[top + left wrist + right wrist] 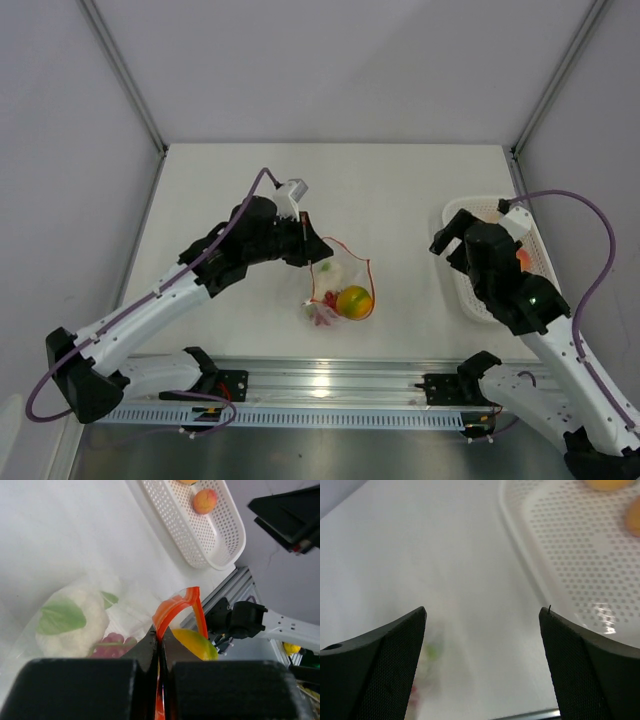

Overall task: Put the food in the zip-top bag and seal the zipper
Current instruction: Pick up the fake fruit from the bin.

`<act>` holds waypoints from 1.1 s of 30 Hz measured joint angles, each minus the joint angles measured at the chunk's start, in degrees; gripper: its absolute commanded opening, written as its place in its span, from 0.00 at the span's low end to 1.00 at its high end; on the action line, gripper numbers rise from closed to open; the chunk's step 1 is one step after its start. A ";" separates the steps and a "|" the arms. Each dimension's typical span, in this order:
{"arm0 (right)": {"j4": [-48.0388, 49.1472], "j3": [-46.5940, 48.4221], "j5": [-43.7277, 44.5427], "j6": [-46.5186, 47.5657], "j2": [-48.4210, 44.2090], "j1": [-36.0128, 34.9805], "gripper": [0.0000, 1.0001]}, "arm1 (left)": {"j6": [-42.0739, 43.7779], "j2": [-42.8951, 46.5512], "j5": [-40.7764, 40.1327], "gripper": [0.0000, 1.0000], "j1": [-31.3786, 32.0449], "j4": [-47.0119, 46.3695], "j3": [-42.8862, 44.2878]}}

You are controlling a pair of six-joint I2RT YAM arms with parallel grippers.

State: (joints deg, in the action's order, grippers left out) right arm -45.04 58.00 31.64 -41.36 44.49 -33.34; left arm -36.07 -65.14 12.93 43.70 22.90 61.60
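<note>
- Our left gripper (pixel 160 639) is squeezed tight on the red-orange zipper (pixel 172 607). We think this holds the zip-top bag (pixel 340 285), in the middle of the top view, open.
- Inside are 3 foods: a white-green vegetable (pixel 75 622), red berries (pixel 112 644) and a yellow-orange fruit (pixel 195 642).
- Our right gripper (pixel 482 612) is spread wide and holds nothing. It is by the white basket (pixel 222 555) at the right, where 2 round fruits (pixel 205 501) lie.

1. A flat white matte tabletop (pixel 400 190) carries everything, with pale walls closing it in at the back and both sides.
2. A small clear floppy plastic bag (pixel 340 285), with a thin red-orange strip (pixel 172 609) along its mouth, is held up near the middle of the table (the strip arches up in an open loop).
3. A white perforated oval plastic basket (pixel 220 540) sits at the table's right edge, well apart from the bag.
</note>
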 measured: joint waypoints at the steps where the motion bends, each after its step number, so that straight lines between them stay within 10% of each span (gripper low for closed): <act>1: -1.01 0.00 -0.07 0.13 0.68 3.23 0.94 | -0.24 1.05 -0.68 0.01 0.00 -0.02 -0.09; 13: 1.53 -2.54 -9.60 7.13 15.56 32.83 0.95 | -0.90 1.90 -3.82 0.01 0.00 1.70 -0.94; 33: 10.71 -6.29 0.70 7.30 32.35 39.56 0.93 | 0.66 -4.85 -3.06 0.01 -0.02 -0.63 -0.63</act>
State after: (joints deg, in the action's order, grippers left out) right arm -34.33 51.70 32.34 -34.06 76.84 6.22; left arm -35.42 -70.00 9.87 43.68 22.26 60.97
